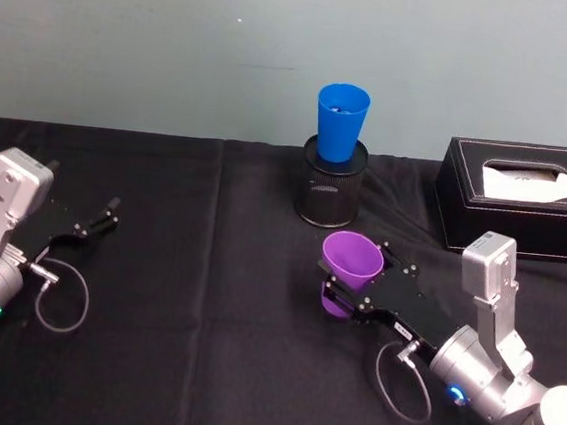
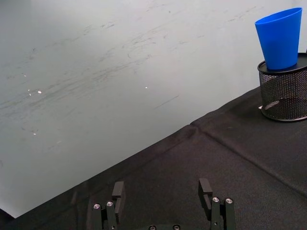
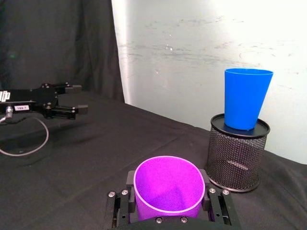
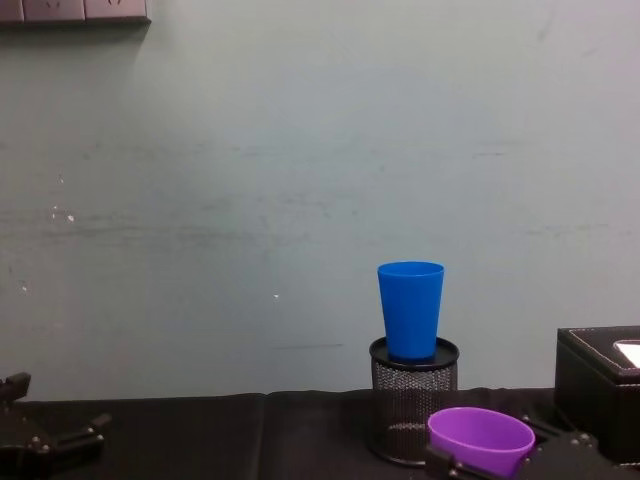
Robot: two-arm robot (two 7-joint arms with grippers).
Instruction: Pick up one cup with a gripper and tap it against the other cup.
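The purple cup (image 1: 351,259) sits between the fingers of my right gripper (image 1: 356,275), which is shut on its sides low over the black cloth, right of centre. In the right wrist view the purple cup (image 3: 168,189) opens toward the camera, with a finger (image 3: 130,181) on each side. The blue cup (image 1: 340,123) stands upright on top of a black wire-mesh pen holder (image 1: 329,192) at the back centre, apart from the purple cup. In the chest view the blue cup (image 4: 410,310) stands higher than the purple cup (image 4: 480,438). My left gripper (image 1: 99,217) rests open at the far left.
A black tissue box (image 1: 521,195) stands at the back right, close behind my right arm. A grey-green wall runs along the table's far edge. Bare black cloth (image 1: 195,294) lies between the two arms.
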